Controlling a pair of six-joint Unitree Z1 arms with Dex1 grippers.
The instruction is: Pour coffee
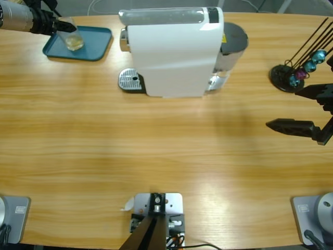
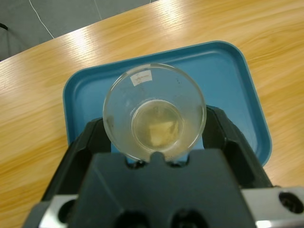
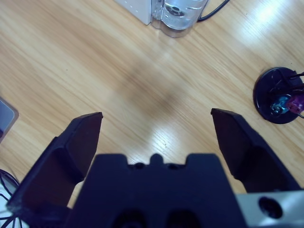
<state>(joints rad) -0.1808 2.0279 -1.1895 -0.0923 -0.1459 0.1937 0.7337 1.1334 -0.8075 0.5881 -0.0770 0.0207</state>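
Both jaws of left hand (image 2: 154,142) clasp the glass (image 2: 155,111); right hand (image 3: 156,137) gapes empty.

A long wooden table (image 1: 156,146) carries everything here. Its top is light brown with stripes in the wood, and it shines where the light hits it.

3 things sit right on it. A blue tray (image 1: 99,44) lies near the far left corner. A big white coffee machine (image 1: 174,52) stands in the middle at the far side, with a small silver drip plate (image 1: 129,80) sticking out at its left. A round black stand (image 1: 283,78) sits near the right edge, with thin black rods going up from it and little coloured balls (image 1: 307,67) on them.
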